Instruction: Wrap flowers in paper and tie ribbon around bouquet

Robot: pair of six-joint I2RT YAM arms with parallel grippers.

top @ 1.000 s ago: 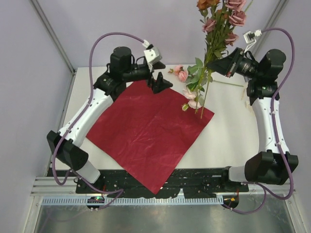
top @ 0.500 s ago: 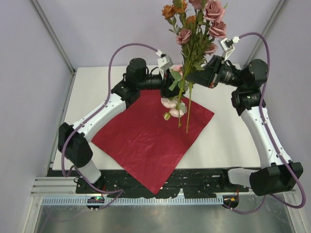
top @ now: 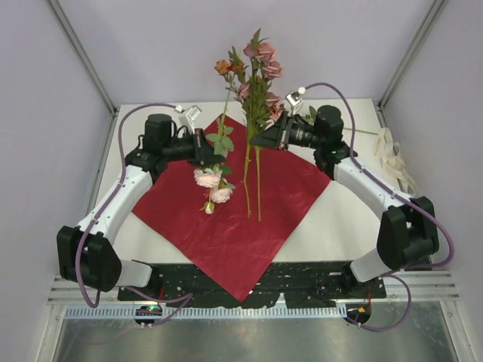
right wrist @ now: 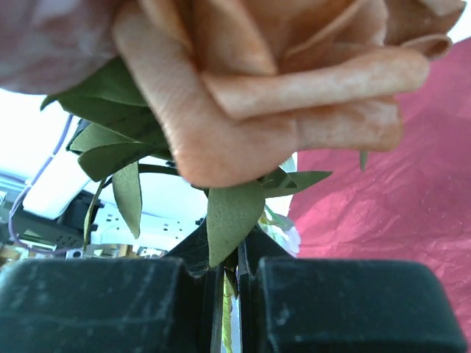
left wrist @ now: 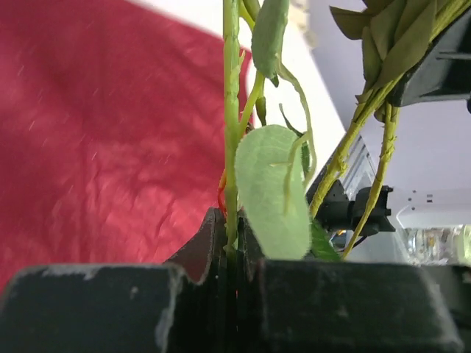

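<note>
The flowers (top: 255, 72) are held upright in the air above the far half of the paper (top: 226, 241). The paper is spread flat as a diamond on the surface (top: 343, 219).

The bunch is divided between the two end effectors. The left end effector (top: 204, 145) is pressed together on one thin green stem (left wrist: 231, 147). The right end effector (top: 262, 140) is pinched shut on the taller stems just below a peach-pink rose (right wrist: 280, 95), which fills most of the right wrist view. This two-sided hold is judged to keep the two portions apart so that each can be laid along the sheet.

The cut ends of the stems hang free over the middle of the paper. A cluster of pale pink blooms (top: 213, 185) droops below the left end effector; whether it touches the paper cannot be told.

The ribbon (top: 394, 157) lies loosely piled at the right edge of the surface, well apart from the paper and beyond the right arm. It is not in the way.

The two end effectors stand near each other with only leaves between them, so little clearance is judged available. The drooping blooms are likely to reach the sheet first.
</note>
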